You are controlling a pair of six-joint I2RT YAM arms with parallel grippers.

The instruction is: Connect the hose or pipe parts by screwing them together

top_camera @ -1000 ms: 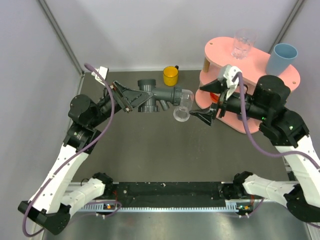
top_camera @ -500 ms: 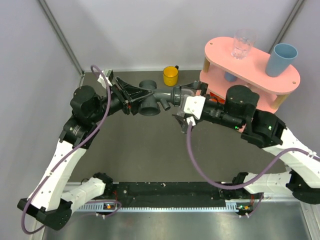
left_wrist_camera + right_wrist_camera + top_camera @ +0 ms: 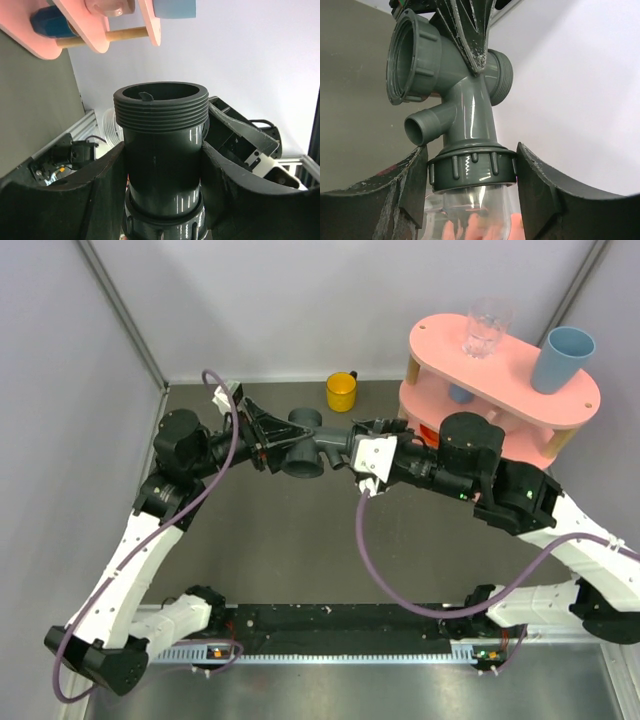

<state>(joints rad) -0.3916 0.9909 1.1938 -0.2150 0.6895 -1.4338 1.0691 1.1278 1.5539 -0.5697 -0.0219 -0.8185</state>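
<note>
top external: left gripper (image 3: 272,438) pinches one end of the T-shaped fitting (image 3: 300,443) over the table (image 3: 300,540); right gripper (image 3: 358,445) meets its other end, beside the pink shelf (image 3: 520,390) | left wrist: fingers (image 3: 90,185) pressed on both sides of the fitting's threaded barrel | right wrist: fingers (image 3: 405,190) clamp the grey collar of the clear tubular piece (image 3: 470,205), seated on the fitting's end

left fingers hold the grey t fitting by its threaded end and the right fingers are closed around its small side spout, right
Not quite. The left fingers do hold the grey T fitting by its threaded end, but the right fingers sit either side of the grey collar of the clear piece, not the side spout, which stands free. The right wrist view shows it.
</note>
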